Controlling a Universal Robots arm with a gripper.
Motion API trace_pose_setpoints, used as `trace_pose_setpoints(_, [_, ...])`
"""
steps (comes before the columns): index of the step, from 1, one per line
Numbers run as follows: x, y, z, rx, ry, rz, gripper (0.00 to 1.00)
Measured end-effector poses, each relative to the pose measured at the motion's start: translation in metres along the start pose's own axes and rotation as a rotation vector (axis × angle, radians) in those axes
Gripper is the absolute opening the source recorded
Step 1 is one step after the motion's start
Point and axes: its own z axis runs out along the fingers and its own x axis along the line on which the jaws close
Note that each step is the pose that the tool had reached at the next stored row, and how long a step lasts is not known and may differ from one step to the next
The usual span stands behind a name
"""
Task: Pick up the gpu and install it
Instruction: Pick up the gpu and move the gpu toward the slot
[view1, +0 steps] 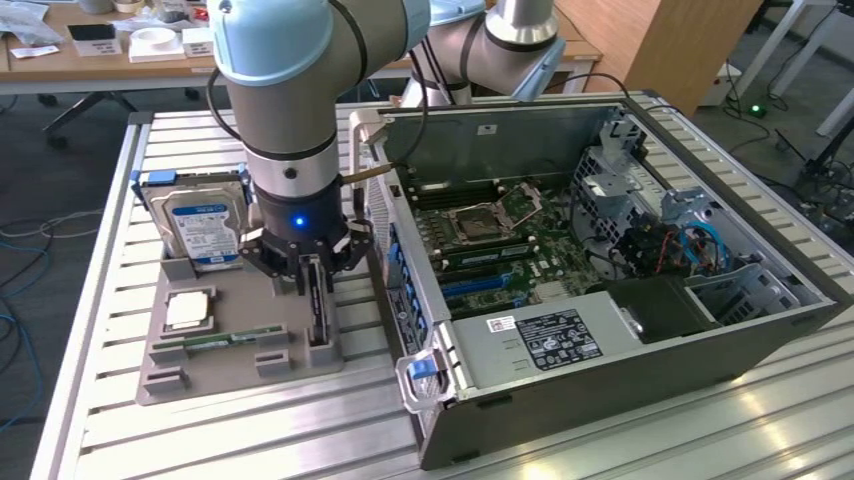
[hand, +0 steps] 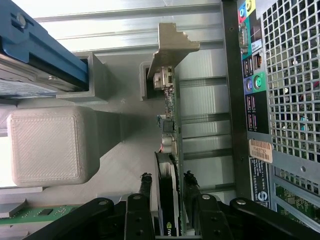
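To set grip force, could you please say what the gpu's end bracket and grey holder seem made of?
The gpu end bracket: bare metal, likely steel, dull silver sheen. The grey holder: matte plastic, probably 3D-printed, fine layer lines.

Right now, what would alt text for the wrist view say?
The gripper sits around the gpu, which stands on edge in the grey tray with its silver bracket at the far end. The computer case, ports showing, runs alongside it.
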Motion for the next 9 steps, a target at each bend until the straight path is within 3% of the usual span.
trace_pose_setpoints(9, [0.0, 0.0, 0.0, 0.0001, 0.0, 0.0, 0.39])
